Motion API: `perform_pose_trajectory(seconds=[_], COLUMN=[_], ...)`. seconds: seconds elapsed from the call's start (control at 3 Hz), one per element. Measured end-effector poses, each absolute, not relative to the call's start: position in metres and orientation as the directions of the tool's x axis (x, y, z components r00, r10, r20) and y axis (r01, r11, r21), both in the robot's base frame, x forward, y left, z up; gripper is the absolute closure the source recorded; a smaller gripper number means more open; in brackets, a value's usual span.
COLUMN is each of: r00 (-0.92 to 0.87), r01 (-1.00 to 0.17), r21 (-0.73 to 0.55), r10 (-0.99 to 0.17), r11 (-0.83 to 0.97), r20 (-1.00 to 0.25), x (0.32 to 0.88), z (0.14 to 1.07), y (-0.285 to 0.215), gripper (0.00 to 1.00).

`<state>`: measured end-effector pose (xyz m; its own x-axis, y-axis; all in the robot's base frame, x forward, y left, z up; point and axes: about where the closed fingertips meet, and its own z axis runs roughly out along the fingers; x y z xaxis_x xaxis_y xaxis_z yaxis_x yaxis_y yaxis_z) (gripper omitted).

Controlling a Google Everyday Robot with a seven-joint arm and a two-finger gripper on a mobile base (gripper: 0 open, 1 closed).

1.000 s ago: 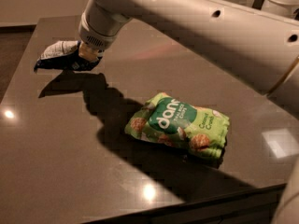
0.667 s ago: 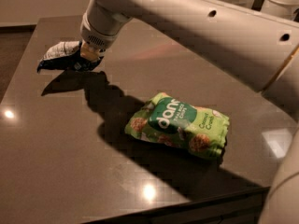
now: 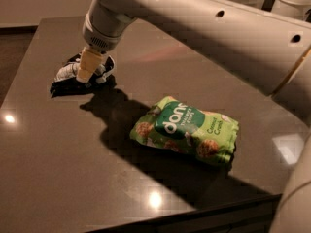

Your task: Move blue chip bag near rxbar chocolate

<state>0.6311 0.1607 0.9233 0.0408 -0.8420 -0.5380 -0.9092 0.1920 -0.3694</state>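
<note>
Camera view: gripper open above the blue chip bag at the far left of the table.
Since a second ago the bag has come slightly nearer and rightward with the fingers open above it, so I judge it has been let go. The green bag lies untouched mid-table, and I can't see the chocolate bar anywhere.

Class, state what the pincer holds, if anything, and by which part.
Nothing: the pincer is open above the blue chip bag.
</note>
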Motion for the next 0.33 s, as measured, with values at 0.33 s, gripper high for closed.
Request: perform_pose_trajectory(seconds=[0.33], r00=[0.041], r01=[-0.909], r21=[-0.369], r10=[-0.842], r11=[0.192], r20=[-0.538], x=[0.6311], z=[0.9233], y=[0.1607], gripper=[0.00])
